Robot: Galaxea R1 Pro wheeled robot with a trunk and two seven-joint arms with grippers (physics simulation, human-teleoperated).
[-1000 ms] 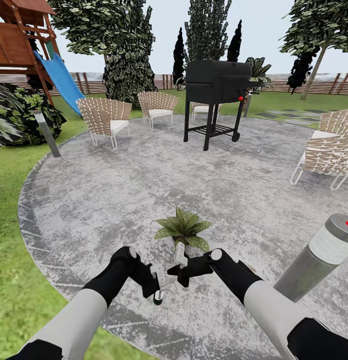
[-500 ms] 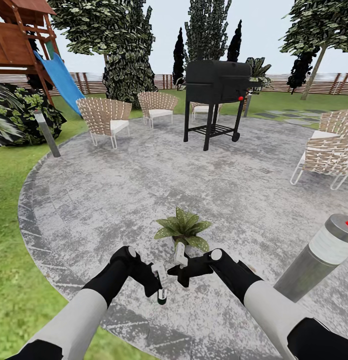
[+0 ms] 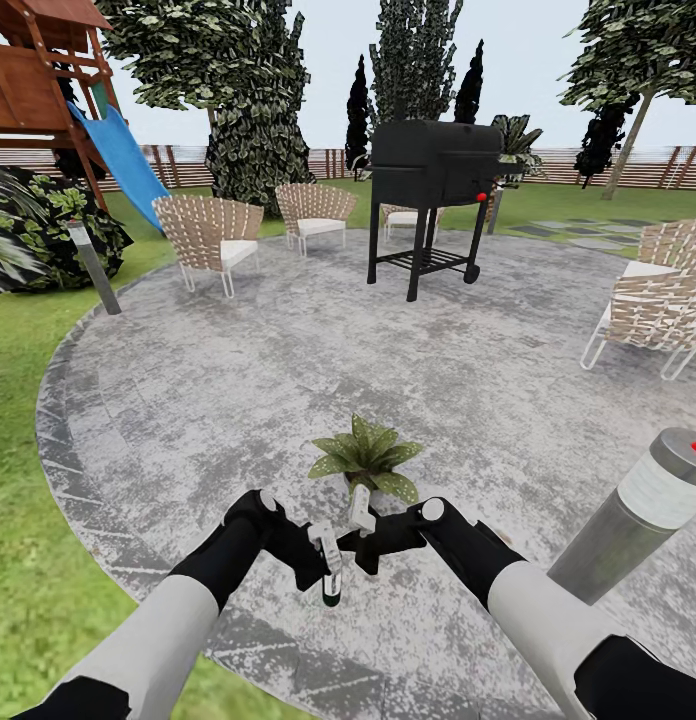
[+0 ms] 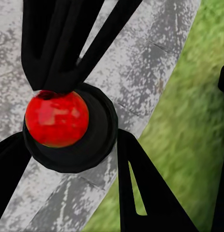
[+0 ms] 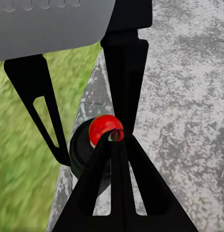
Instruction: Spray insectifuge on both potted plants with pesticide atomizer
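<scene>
Grey round patio (image 3: 288, 380) is recorded in the foreground, ringed by lawn (image 3: 28, 560), with a slatted fence (image 3: 588, 165) and tall trees behind. A wooden playset (image 3: 38, 70) with a blue slide (image 3: 118, 150) is noted beyond the patio's far left edge. A black grill (image 3: 433, 165) stands at the far edge, with woven chairs (image 3: 208, 235) spaced round the rim. A grey bollard lamp (image 3: 638, 520) with a red top is seen at the near right edge.

One potted plant (image 3: 366, 455) stands on the paving toward the near edge, just beyond both grippers.

The left gripper (image 3: 325, 562) is held low over the near part of the patio. Its fingers are clamped round the dark body of the pesticide atomizer (image 3: 330, 585). In the wrist views the patio rim and grass lie beneath it. The right gripper (image 3: 360, 522) is just beside, its fingers pressed together with the tips against the atomizer's red knob (image 4: 56, 118).
</scene>
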